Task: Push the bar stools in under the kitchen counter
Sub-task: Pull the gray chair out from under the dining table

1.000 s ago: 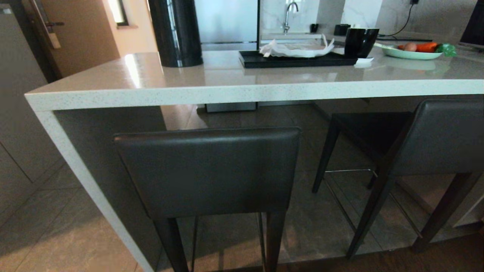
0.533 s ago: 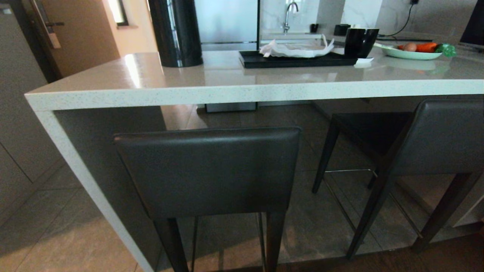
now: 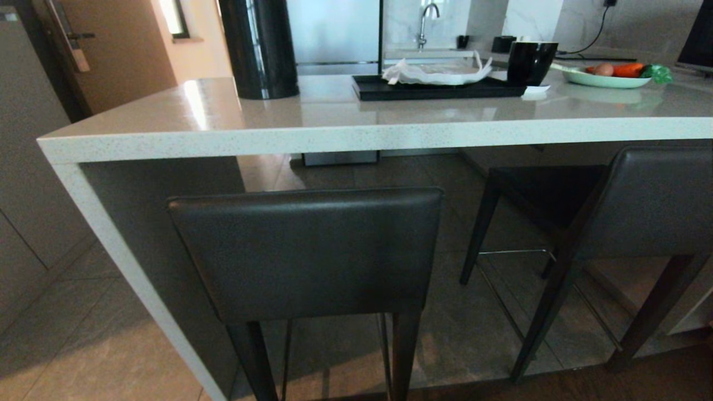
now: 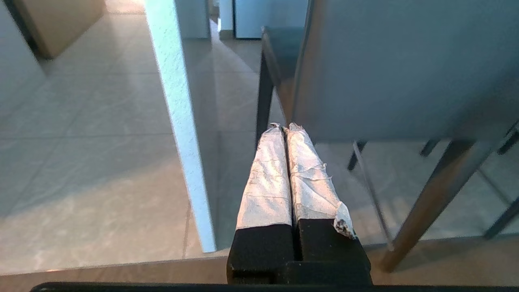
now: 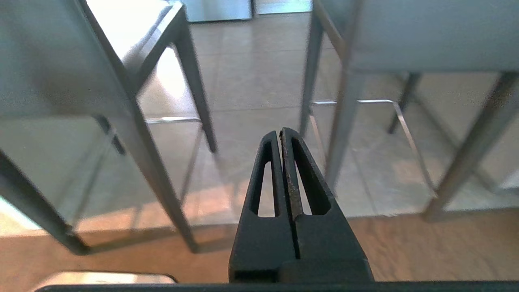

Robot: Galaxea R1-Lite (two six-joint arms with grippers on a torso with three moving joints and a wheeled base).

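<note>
Pretty dim overall in the head view, most light coming from the far side of the room. The glossy bench (image 3: 334, 111) top throws back pale glare and mirror reflections, while underneath sits in deep shadow. Straight lines bow near the frame edges. Both wrist views look washed out, bluish, and soft on the stool legs (image 5: 194, 81).

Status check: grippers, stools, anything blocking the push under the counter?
Left gripper, right gripper shut, empty. Both dark-grey leather bar stools out from pale speckled stone counter. Nothing blocking.
</note>
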